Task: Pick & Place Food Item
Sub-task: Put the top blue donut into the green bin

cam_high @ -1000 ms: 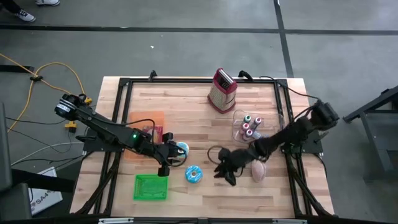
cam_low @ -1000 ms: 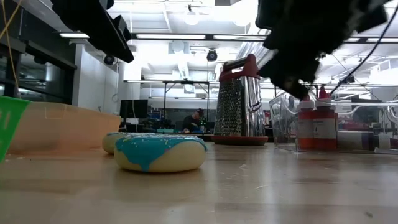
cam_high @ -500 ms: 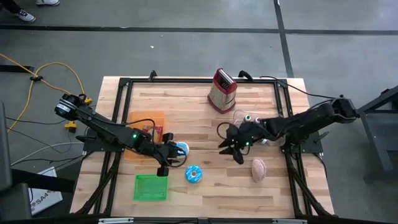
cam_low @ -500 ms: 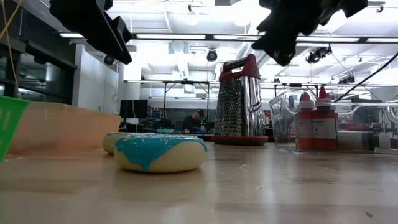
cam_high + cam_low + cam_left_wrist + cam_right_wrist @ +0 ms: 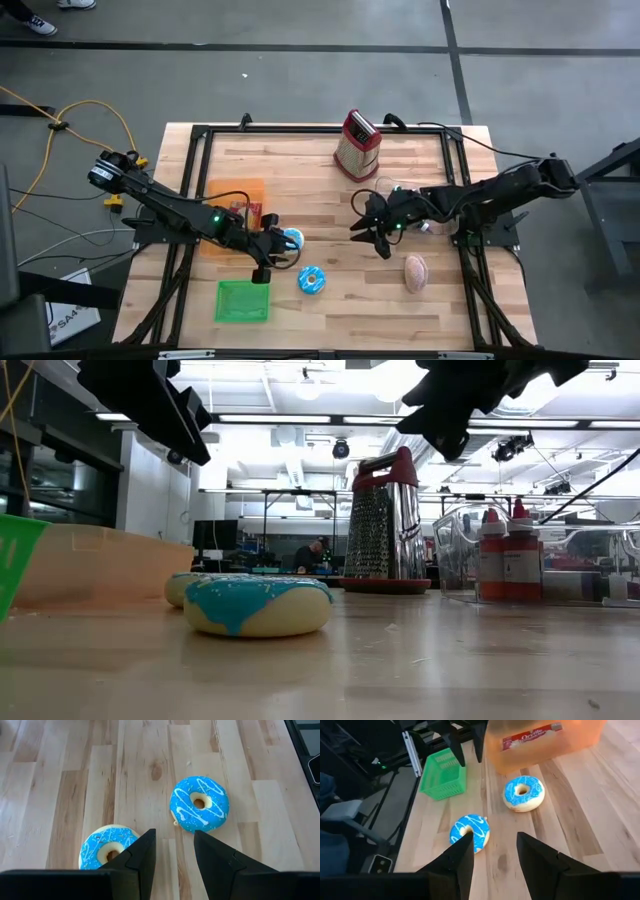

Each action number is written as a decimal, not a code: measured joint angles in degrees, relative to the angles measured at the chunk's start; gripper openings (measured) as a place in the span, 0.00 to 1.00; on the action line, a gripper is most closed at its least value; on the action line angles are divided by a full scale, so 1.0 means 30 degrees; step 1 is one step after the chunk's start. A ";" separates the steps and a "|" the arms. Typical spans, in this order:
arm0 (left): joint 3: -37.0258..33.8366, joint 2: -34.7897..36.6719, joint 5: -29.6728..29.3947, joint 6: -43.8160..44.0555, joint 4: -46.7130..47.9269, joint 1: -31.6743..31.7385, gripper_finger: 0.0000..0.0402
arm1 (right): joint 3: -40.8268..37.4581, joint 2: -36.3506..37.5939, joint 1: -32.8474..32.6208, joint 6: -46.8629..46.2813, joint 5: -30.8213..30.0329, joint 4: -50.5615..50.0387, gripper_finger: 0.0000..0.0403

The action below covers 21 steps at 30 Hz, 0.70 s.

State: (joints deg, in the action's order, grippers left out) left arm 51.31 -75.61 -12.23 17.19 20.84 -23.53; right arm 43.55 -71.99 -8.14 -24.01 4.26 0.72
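Two blue-iced donuts (image 5: 311,280) (image 5: 292,239), one green basket (image 5: 243,301); both claws (image 5: 266,270) (image 5: 372,238) hover spread, empty.

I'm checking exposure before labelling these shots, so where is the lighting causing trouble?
Low view: ceiling lights blow out white, leaving both arms as black silhouettes, while the blue-iced donut stays readable. High view: even light, soft shadows. Left wrist view: the donut is evenly lit, no glare.

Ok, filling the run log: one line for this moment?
left claw: open, over donuts | right claw: open, empty, mid-table | green basket: empty
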 joint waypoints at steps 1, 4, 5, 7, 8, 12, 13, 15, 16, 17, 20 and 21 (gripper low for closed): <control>0.0000 0.0000 0.0000 0.0000 -0.0006 0.0000 0.32 | 0.0000 0.0000 0.0001 -0.0006 -0.0030 -0.0019 0.34; 0.0000 0.0000 0.0000 0.0007 0.0007 0.0000 0.32 | 0.0000 0.0000 0.0007 -0.0006 0.0174 -0.0005 0.34; 0.0000 0.0000 0.0002 0.0012 0.0007 0.0000 0.32 | 0.0000 0.0000 0.0007 -0.0013 0.0190 -0.0005 0.34; 0.0000 0.0000 0.0000 -0.0078 0.0007 0.0000 0.32 | 0.0000 0.0000 0.0007 -0.0013 0.0066 -0.0012 0.34; 0.0000 0.0000 0.0003 -0.0176 0.0007 0.0000 0.32 | 0.0000 0.0000 0.0007 -0.0013 0.0071 -0.0012 0.34; 0.0000 0.0000 -0.0015 -0.0226 0.0088 0.0138 0.32 | 0.0000 0.0000 0.0007 -0.0021 0.0063 -0.0012 0.34; 0.0000 0.0000 -0.0017 -0.0231 0.0200 0.0180 0.32 | 0.0000 0.0000 0.0007 -0.0028 0.0063 -0.0012 0.34; 0.0000 0.0000 -0.0029 -0.0261 0.0534 0.0189 0.32 | 0.0000 0.0000 0.0007 -0.0034 0.0069 -0.0011 0.34; 0.0000 0.0000 -0.0029 -0.0316 0.0793 0.0189 0.32 | 0.0000 0.0000 0.0007 -0.0035 0.0076 -0.0012 0.34; 0.0000 0.0000 -0.0022 -0.0376 0.1011 0.0182 0.32 | 0.0000 0.0000 0.0007 -0.0035 0.0078 -0.0017 0.34; 0.0000 0.0000 -0.0022 -0.0445 0.1692 0.0182 0.32 | 0.0000 0.0000 0.0007 -0.0035 0.0093 -0.0012 0.34; 0.0000 0.0000 -0.0012 -0.0431 0.1850 0.0182 0.32 | 0.0000 0.0000 0.0007 -0.0035 0.0093 -0.0012 0.34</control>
State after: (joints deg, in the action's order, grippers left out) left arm 51.31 -75.61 -12.27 15.90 26.39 -22.98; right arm 43.55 -71.99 -8.12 -24.12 4.54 0.69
